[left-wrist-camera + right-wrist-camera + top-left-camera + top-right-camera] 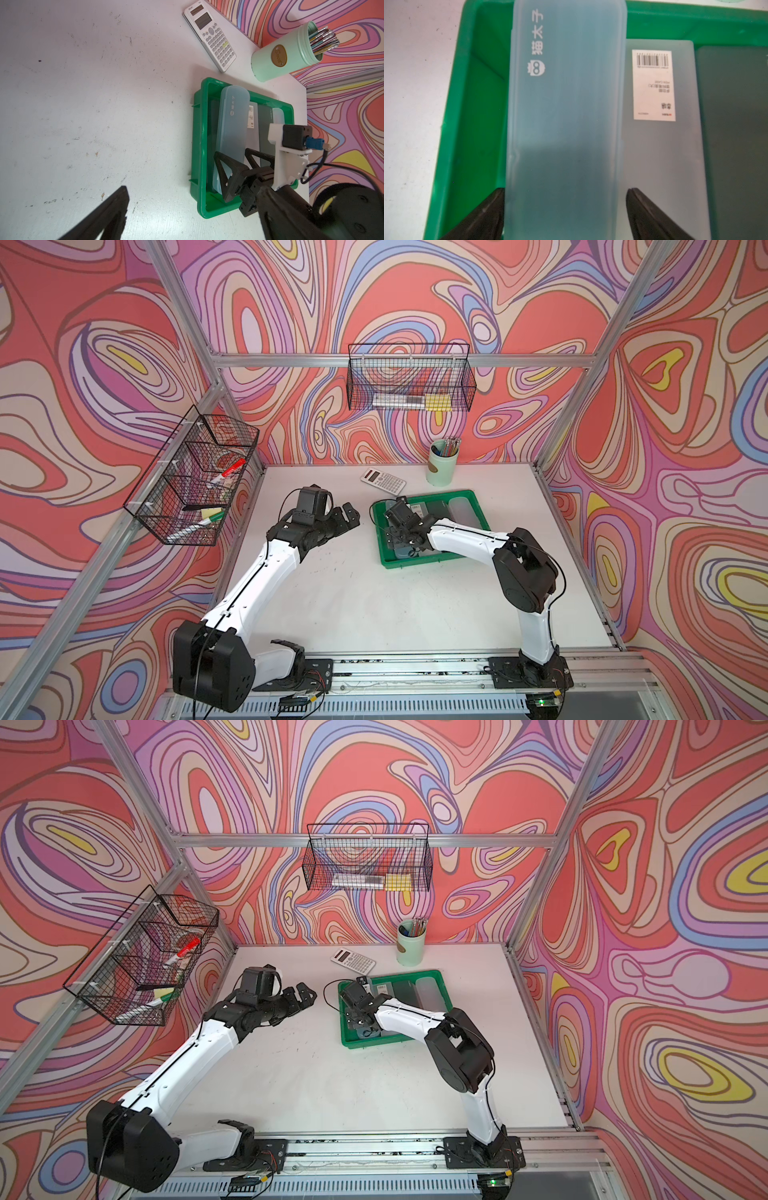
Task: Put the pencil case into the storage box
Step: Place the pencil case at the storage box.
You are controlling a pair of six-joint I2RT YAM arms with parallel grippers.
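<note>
The white counter (374, 605) is bare in the middle. The green box (199, 135) sits right of centre in both top views. In the right wrist view the blue pencil case (564, 114) lies inside it, lengthwise along the left wall, beside a grey case (660, 155) and a dark case (737, 135). Its top end overlaps the box's rim at the top of the frame, so it may be propped or raised; I cannot tell whether it lies flat on the floor of the box. I judge the task nearly done, with only letting go and pulling clear left.

The right tool (566, 190) straddles the pencil case's lower end, one jaw at each long edge. They are part-way apart, and whether they press on it cannot be told. The left tool (348, 516) stands apart over the counter, left of the box, holding nothing.
</note>
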